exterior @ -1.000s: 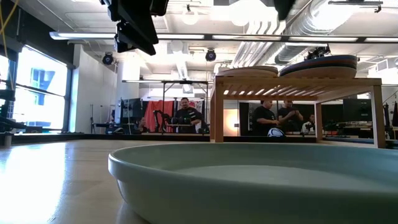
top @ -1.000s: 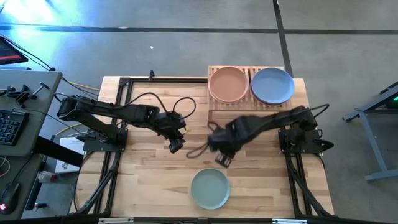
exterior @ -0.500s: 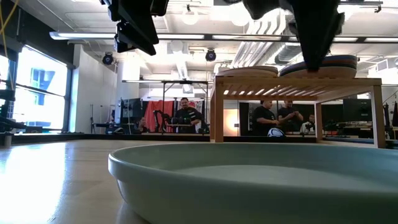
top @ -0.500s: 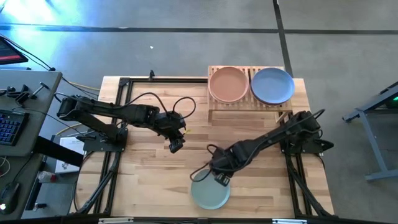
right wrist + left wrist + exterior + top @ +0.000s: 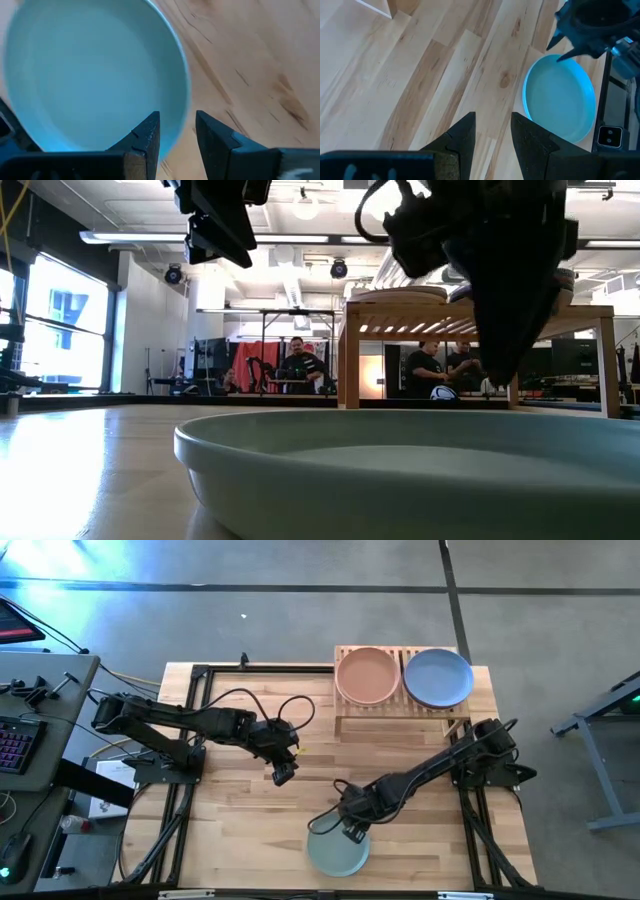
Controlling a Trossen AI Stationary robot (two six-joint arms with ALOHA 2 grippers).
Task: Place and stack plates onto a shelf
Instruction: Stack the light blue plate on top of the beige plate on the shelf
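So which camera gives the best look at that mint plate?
The high view: the mint plate shows nearly whole, though the right claw overlaps its edge. The left wrist view shows it at an angle, the right wrist view part of it, the low view only its rim.

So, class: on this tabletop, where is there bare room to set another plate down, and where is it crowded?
Free: the bare wood between the left gripper and the mint plate, and the strip left of the shelf. Crowded: the shelf top, filled by the salmon plate and blue plate, and around the right gripper over the mint plate.
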